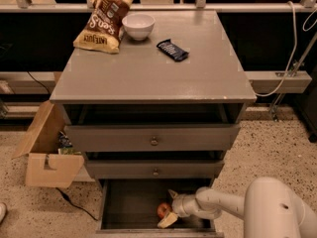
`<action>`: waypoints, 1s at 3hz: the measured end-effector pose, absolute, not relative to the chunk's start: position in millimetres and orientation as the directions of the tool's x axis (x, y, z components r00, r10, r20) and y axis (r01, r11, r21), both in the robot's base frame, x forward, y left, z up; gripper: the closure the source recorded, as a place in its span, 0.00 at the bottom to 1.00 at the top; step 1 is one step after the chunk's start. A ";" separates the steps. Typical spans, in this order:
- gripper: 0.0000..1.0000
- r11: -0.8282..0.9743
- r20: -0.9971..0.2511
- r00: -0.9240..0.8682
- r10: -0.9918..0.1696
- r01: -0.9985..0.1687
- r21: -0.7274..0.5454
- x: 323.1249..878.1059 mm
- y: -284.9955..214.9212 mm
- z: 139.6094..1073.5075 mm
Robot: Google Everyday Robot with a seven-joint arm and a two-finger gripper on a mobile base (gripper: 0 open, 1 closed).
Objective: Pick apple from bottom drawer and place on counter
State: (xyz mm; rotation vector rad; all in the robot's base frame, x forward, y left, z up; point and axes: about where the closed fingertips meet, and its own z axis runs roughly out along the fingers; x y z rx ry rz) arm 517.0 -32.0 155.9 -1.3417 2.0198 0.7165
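Moderate light falls from above. The broad smooth grey counter (148,68) is a bright surface, with a soft pale glare near its right front edge. Below its overhang, deep shadow fills the gap. The open grey bottom drawer (129,202) is dim; inside it the white two-finger gripper (167,208), jaws apart beside the small red-orange apple (162,210), catches some light. The far background is almost black.
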 end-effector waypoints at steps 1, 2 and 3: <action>0.00 0.345 -0.727 -0.311 -0.612 -0.932 0.108 518.0 -33.2 145.8; 0.18 0.343 -0.726 -0.308 -0.615 -0.933 0.105 519.5 -35.0 138.0; 0.43 0.327 -0.722 -0.293 -0.626 -0.940 0.098 520.4 -35.5 130.4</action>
